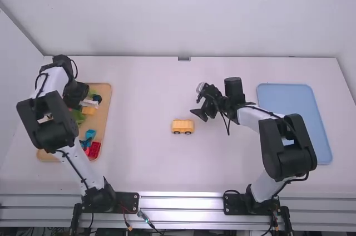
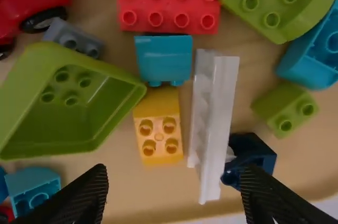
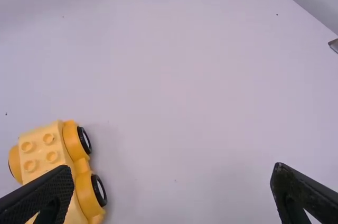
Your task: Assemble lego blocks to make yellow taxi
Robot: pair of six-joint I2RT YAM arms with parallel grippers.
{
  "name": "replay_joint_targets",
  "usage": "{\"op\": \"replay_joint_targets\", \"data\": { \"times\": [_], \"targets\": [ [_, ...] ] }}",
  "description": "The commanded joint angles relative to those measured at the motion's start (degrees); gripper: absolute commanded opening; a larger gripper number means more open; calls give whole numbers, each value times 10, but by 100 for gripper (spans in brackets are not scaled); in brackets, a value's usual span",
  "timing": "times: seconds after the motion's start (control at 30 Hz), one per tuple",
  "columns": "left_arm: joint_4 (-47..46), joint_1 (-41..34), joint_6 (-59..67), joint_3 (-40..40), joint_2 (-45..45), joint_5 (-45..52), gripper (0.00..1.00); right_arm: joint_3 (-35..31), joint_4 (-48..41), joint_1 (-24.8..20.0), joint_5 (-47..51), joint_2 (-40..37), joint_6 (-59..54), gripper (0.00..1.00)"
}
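Note:
The yellow car base [image 1: 182, 127] with black wheels stands on the table near the middle. My right gripper [image 1: 201, 114] is above the table just right of and beyond it; in the right wrist view my gripper [image 3: 172, 182] is open, with the car base [image 3: 47, 155] by one finger. My left gripper [image 1: 74, 102] is over the wooden tray. Seen from the left wrist, that gripper [image 2: 174, 189] stands open above the blocks, nothing between its fingers. Below it lie a yellow block [image 2: 159, 129], a white piece [image 2: 217, 123] and a dark blue block [image 2: 251, 155].
The wooden tray [image 1: 105, 108] at the left also holds a red brick [image 2: 168, 5], a green bin-like piece [image 2: 79, 108], a teal block [image 2: 163, 57] and several others. A blue tray [image 1: 286, 97] lies at the right.

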Motion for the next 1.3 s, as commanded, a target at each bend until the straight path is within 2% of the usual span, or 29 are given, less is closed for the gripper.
{"op": "replay_joint_targets", "data": {
  "times": [0.0, 0.27, 0.7, 0.73, 0.87, 0.93, 1.13, 1.27],
  "targets": [
    [7, -2, 3, -24, 4, -12, 70, 10, 0, 0, -3, -14, 3, 99],
    [66, -2, 31, -63, 4, 4, 71, 10, 0, 0, -3, -14, 4, 99],
    [147, -2, 46, -128, 4, 5, 66, 10, 0, 0, -1, -14, 4, 99],
    [155, -2, 46, -132, 4, 5, 62, 10, 0, 0, -1, -14, 4, 99],
    [168, -2, 51, -125, 4, 6, 63, 10, 0, 0, -1, -14, 4, 99],
    [165, -2, 60, -117, 4, 11, 65, 10, 0, 0, -1, -14, 4, 99],
    [70, 0, 67, -37, 4, 17, 71, 10, 0, 0, -1, -14, 4, 99],
    [16, -2, 67, -1, 4, 16, 70, 10, 0, 0, -2, -14, 4, 99]
  ]
}}
